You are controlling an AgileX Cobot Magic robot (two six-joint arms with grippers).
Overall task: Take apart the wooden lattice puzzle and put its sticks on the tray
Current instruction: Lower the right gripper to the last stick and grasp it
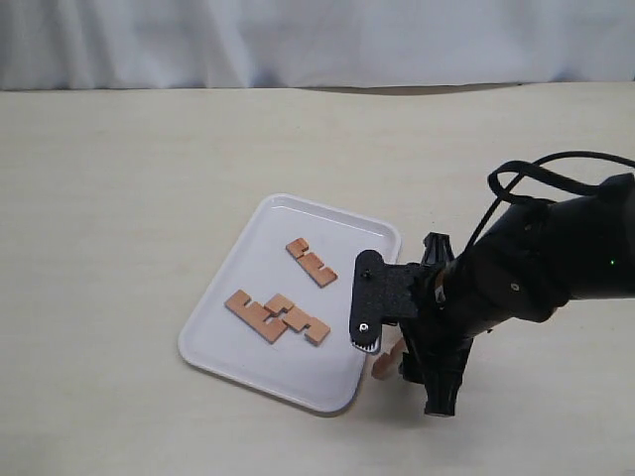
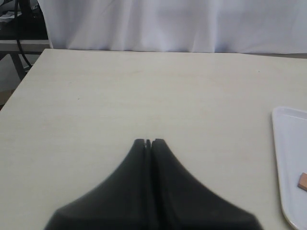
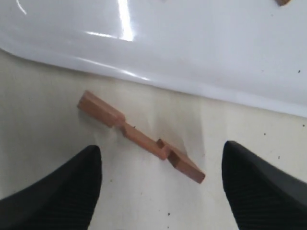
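The white tray holds three reddish-brown notched sticks. One stick lies alone; two more lie touching each other. No assembled lattice shows. A fourth stick lies on the table just outside the tray's rim. My right gripper hovers over it, open, one finger on each side of the stick and nothing held. My left gripper is shut on nothing above bare table, left of the tray; it is out of the exterior view.
A white curtain hangs behind the table's far edge. The right arm's black cable loops above its wrist. The table's left edge shows in the left wrist view, with a table leg beyond it.
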